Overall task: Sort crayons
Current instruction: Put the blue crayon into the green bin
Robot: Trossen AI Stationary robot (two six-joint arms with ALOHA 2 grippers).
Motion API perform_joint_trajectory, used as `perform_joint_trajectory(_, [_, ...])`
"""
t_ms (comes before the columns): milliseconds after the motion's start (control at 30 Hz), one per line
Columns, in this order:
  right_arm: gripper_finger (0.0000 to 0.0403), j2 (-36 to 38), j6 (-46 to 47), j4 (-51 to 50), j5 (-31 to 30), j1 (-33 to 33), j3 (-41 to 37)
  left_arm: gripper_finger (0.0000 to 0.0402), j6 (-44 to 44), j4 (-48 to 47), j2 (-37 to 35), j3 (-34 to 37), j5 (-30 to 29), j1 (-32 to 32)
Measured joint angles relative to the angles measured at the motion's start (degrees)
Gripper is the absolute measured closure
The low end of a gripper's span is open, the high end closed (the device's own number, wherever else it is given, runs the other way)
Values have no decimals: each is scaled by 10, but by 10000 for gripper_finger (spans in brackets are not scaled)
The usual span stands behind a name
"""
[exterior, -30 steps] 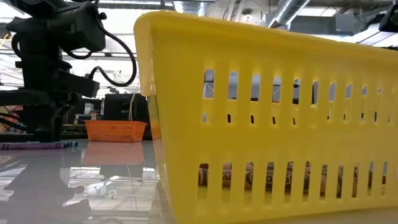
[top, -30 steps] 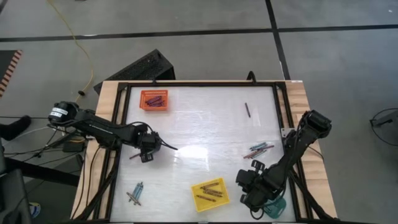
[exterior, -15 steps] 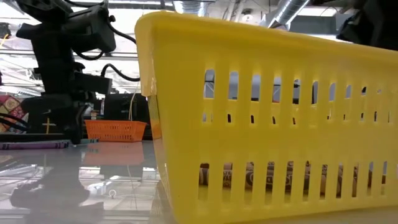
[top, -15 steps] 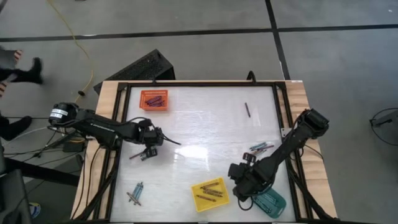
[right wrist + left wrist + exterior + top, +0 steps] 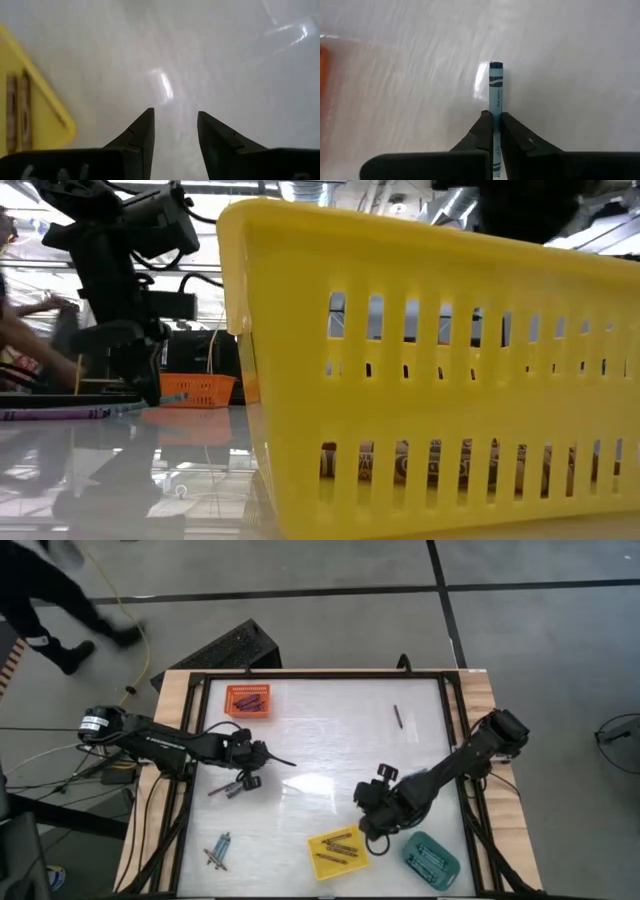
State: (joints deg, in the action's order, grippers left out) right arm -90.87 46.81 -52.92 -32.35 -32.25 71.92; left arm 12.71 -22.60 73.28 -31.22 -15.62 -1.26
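A: From above, the left gripper (image 5: 252, 754) had just snapped closed and lifted off the table (image 5: 330, 730) — one more sorted soon?
B: Its wrist cam showed a teal crayon (image 5: 496, 95) pinched.
A: Trays?
B: Orange tray (image 5: 247, 701), yellow tray (image 5: 337, 851) held crayons. Right gripper (image 5: 175, 130) spread, empty.

Orange tray (image 5: 247, 701) at the table's far left, yellow tray (image 5: 337, 852) near front, teal tray (image 5: 431, 860) beside it (right), person (image 5: 40, 600) walking past
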Motion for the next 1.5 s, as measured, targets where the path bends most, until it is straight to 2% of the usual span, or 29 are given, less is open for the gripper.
perform_joint_trajectory(267, [262, 19, -70, 65, -43, 34, 0, 401, -22, 92, -1, 0, 34, 0])
perform_joint_trajectory(900, [262, 20, -217, 239, -38, 85, 0, 401, -124, 365, -1, -1, 115, -14])
perform_joint_trajectory(1500, [262, 20, -441, 470, -37, 99, 0, 401, -166, 616, -1, -1, 210, -61])
